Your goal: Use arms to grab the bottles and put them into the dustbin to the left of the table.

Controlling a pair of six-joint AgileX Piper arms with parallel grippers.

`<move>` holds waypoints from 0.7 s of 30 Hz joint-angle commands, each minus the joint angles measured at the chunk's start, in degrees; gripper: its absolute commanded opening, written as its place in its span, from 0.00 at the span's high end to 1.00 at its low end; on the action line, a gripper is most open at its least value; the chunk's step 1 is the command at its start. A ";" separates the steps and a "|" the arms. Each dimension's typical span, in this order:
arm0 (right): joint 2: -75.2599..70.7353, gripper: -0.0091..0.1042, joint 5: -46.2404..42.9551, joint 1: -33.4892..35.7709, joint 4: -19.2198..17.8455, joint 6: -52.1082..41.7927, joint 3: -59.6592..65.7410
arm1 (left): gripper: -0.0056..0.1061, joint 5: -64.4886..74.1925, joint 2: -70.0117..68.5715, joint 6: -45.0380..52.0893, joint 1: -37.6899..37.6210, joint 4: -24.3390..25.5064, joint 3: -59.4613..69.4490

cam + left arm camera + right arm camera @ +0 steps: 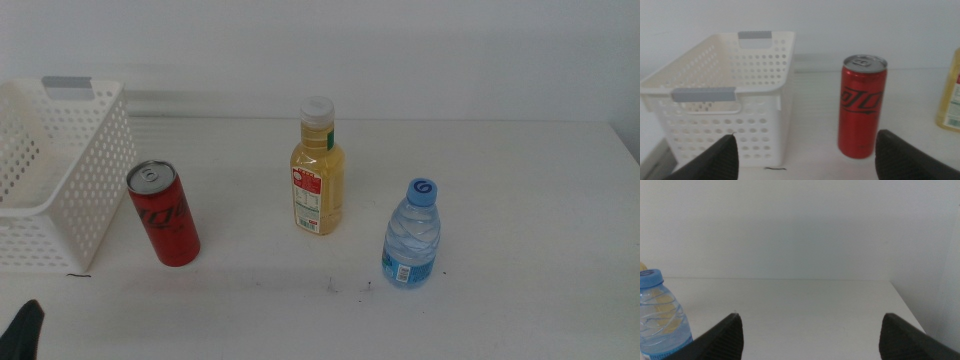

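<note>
Red can (863, 106) is waiting beyond the spread jaws of the left gripper (807, 159), grab not yet begun
Both grippers are standing open and empty; right gripper (810, 339) is idling near the water bottle (660, 315), lower left of its frame

Right claw (810, 335) spread wide above table (800, 305), beside water bottle (660, 315).
</note>
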 commanded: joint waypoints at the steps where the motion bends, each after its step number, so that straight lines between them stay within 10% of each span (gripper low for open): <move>1: -0.27 0.11 -0.34 -0.43 -0.09 -0.21 0.20 | 0.11 -1.13 1.44 0.12 -1.09 -1.39 -0.04; 21: -0.27 0.11 -0.34 -0.43 -0.09 -0.21 0.20 | 0.11 -65.95 72.72 -0.04 -24.06 -9.69 -0.04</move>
